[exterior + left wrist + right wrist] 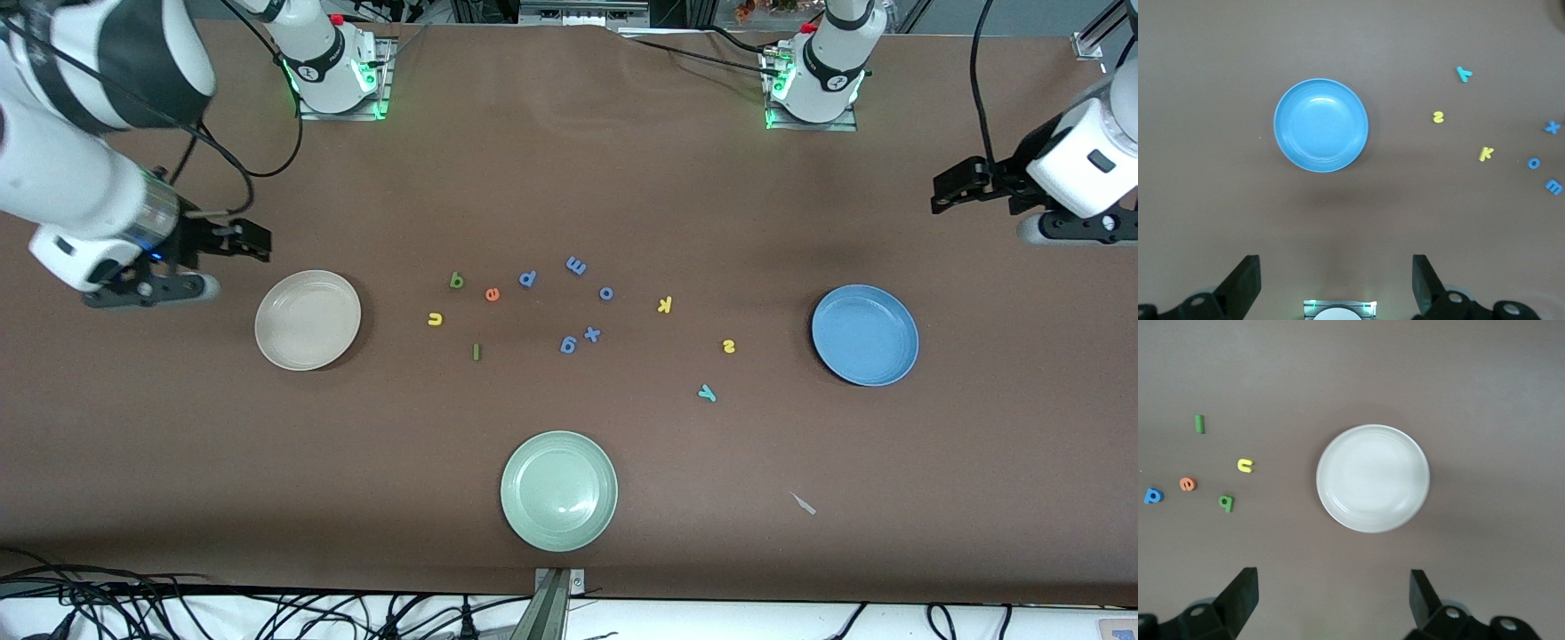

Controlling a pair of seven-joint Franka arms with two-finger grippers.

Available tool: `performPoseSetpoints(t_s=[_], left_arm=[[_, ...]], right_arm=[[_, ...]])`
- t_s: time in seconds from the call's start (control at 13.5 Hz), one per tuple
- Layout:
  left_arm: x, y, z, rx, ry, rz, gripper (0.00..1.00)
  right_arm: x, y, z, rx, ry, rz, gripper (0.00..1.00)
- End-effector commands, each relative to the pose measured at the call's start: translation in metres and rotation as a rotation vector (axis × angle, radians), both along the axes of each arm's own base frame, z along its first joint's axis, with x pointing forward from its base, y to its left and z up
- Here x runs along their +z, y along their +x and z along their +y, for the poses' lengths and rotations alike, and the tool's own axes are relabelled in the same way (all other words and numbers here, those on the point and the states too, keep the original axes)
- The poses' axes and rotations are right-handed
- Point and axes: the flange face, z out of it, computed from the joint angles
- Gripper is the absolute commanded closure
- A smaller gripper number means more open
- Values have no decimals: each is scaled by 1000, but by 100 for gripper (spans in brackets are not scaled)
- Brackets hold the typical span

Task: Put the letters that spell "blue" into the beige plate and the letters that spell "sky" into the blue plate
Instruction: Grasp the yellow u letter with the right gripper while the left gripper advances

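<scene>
The empty beige plate (pixel 307 320) lies toward the right arm's end, the empty blue plate (pixel 864 335) toward the left arm's end. Between them on the table lie the green b (pixel 456 281), orange e (pixel 492 294), yellow u (pixel 435 319) and dark green l (pixel 476 352), all closer to the beige plate. The yellow k (pixel 664 305), yellow s (pixel 729 347) and teal y (pixel 707 392) lie closer to the blue plate. My right gripper (pixel 253 240) hangs open over bare table beside the beige plate (pixel 1373 479). My left gripper (pixel 944 191) hangs open and empty over bare table near the blue plate (pixel 1321 125).
A pale green plate (pixel 558 490) sits nearer the front camera, mid-table. Blue-violet letters p (pixel 527 278), m (pixel 575 265), o (pixel 605 292), x (pixel 591 334) and g (pixel 567 344) lie among the task letters. A small pale scrap (pixel 804 504) lies beside the green plate.
</scene>
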Motion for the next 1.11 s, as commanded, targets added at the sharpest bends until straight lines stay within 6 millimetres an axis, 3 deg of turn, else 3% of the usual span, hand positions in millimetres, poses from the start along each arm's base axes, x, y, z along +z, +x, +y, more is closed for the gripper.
performPoseSetpoints(t_s=[0.0,0.07,0.22,0.37,0.44,0.59,0.81,0.96,1.04], left_arm=[[-4,-2,5,7,-6,4,0],[-5,-2,4,1,-7,5,0],[-8,-4,-19,-44,15,13,0],[-12,-3,-22,-51,21,21,0],[-30,0,-23,-54,23,56,0],[-59,6,-32,-72,15,105,0],[-92,12,-58,-109,16,112,0],[-128,11,-80,-126,-5,89,0],[-156,7,-94,-149,-9,78,0]], right_arm=[[-55,20,41,43,17,13,0],[-74,26,55,23,15,0,0],[-110,29,83,-55,2,-5,0],[-131,23,102,-100,-12,1,0],[-135,21,110,-120,-10,-12,0],[-164,8,117,-176,-8,-40,0],[-202,-13,138,-249,24,-89,0],[-226,-31,149,-259,37,-115,0],[-241,-40,146,-276,42,-125,0]])
